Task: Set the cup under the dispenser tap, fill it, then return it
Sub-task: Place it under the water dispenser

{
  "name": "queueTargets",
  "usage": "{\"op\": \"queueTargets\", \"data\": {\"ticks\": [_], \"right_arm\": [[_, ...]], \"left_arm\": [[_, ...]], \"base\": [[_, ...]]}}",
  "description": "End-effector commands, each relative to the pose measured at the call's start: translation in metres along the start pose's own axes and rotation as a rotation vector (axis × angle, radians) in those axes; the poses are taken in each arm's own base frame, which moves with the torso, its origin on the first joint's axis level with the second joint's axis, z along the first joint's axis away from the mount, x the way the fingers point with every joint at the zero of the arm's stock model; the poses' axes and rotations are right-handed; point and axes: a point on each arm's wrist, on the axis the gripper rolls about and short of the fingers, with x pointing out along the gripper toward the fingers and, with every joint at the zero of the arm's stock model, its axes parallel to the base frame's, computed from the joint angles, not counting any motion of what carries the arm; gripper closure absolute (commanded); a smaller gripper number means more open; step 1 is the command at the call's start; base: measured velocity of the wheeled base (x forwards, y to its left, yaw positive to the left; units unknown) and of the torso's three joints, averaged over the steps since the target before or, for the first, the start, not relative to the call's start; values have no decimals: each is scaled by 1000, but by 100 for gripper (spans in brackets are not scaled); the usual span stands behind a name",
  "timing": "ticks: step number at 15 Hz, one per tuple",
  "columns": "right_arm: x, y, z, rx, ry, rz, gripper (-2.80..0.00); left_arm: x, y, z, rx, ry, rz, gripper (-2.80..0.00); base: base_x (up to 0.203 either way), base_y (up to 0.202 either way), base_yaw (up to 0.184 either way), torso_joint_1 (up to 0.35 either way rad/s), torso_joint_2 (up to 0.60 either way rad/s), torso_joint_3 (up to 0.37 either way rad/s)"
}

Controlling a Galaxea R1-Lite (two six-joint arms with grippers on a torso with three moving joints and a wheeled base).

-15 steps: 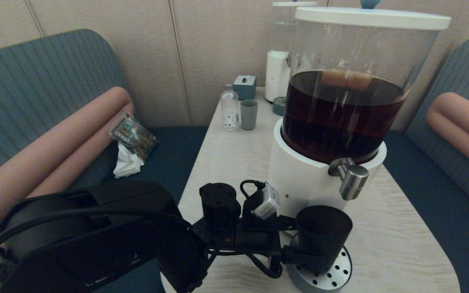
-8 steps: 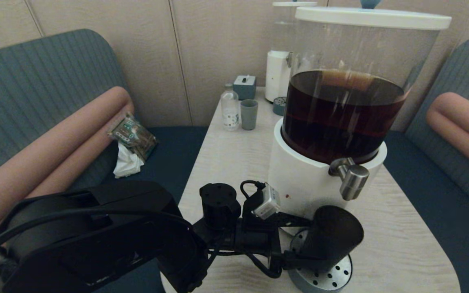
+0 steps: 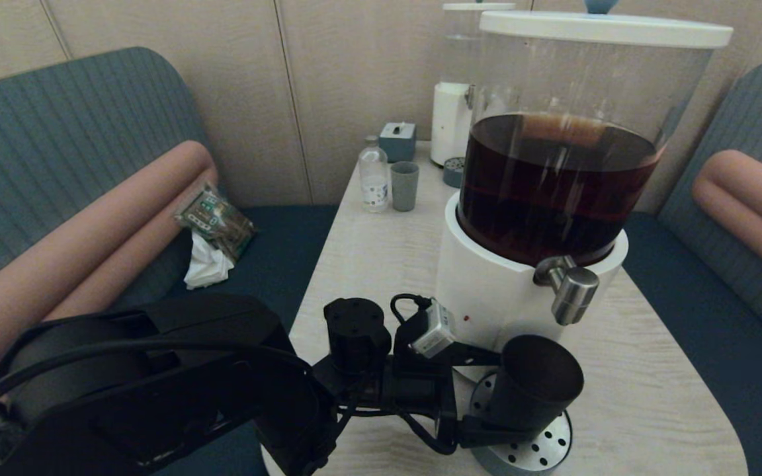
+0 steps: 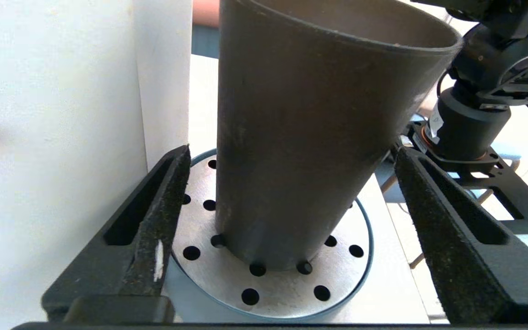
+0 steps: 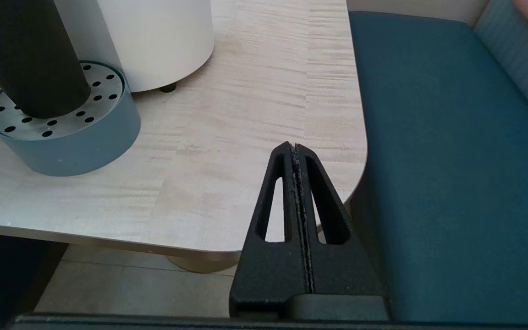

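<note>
The matte black cup (image 3: 532,391) stands on the perforated steel drip tray (image 3: 546,444) in front of the big dispenser's white base (image 3: 487,297), leaning a little to the right. Its rim lies below and slightly left of the brushed-steel tap (image 3: 571,289). My left gripper (image 3: 497,400) is open, its fingers on either side of the cup's lower half. In the left wrist view both pads (image 4: 163,215) stand clear of the cup (image 4: 300,137), with gaps on both sides. My right gripper (image 5: 294,149) is shut and empty, hanging off the table's near right corner.
At the table's far end stand a smaller white dispenser (image 3: 450,122), a grey-green cup (image 3: 405,186), a small bottle (image 3: 373,175) and a grey box (image 3: 397,141). A snack packet (image 3: 215,220) and tissue lie on the left bench. A blue bench seat (image 5: 452,160) borders the table's right edge.
The cup stood upright a second ago, tipped sharply to the right half a second ago, and now leans less. The left arm has barely moved.
</note>
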Motion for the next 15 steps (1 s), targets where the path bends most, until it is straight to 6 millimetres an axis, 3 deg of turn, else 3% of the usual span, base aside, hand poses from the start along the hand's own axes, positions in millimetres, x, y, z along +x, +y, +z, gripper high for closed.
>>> {"op": "queueTargets", "data": {"ticks": [1, 9, 15], "right_arm": [[0, 0, 0, 0, -1, 0, 0], [0, 0, 0, 0, -1, 0, 0], [0, 0, 0, 0, -2, 0, 0]], "left_arm": [[-2, -3, 7, 13, -10, -5, -280], [-32, -35, 23, -6, 14, 5, -280], [-73, -54, 39, -27, 13, 161, -280]], "base": [[0, 0, 0, 0, 0, 0], [0, 0, 0, 0, 0, 0], [0, 0, 0, 0, 0, 0]]}}
